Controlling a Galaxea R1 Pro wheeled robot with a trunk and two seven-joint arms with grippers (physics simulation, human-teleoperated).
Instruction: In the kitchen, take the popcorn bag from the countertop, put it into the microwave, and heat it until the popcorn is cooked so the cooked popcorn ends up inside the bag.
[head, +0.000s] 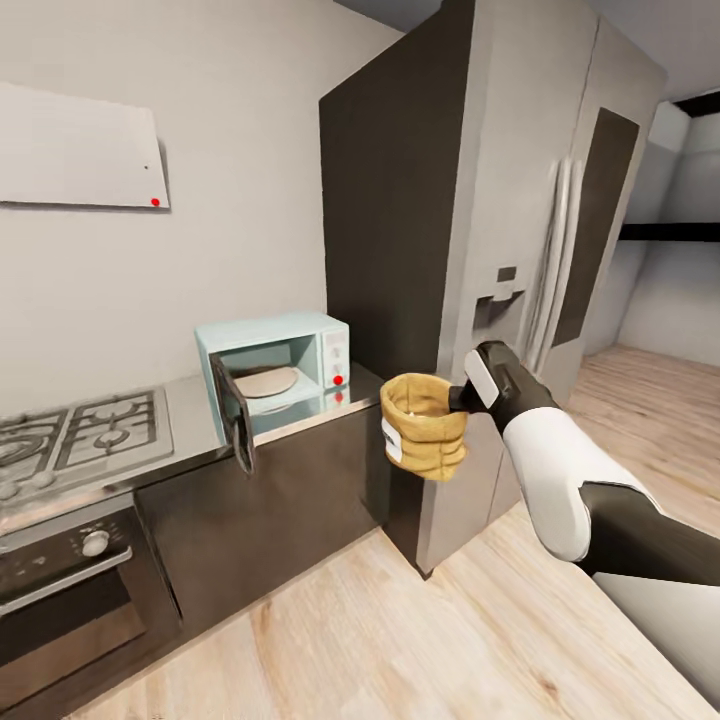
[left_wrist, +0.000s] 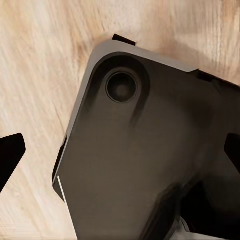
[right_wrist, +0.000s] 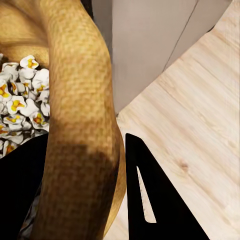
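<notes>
One microwave (head: 275, 372) stands on the single countertop (head: 190, 455), its one door (head: 232, 424) swung open and one red-marked control on its panel; one round plate lies inside. To the left of the microwave sits one gas hob (head: 75, 435) with one oven (head: 70, 590) beneath, and to the right of it one tall refrigerator (head: 520, 230) with two long handles. One popcorn bag (head: 425, 425) is pinched by one right gripper (head: 468, 398), and many popcorn (right_wrist: 22, 102) pieces fill it.

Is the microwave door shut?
No, the microwave door hangs swung open, showing the round plate inside.
</notes>
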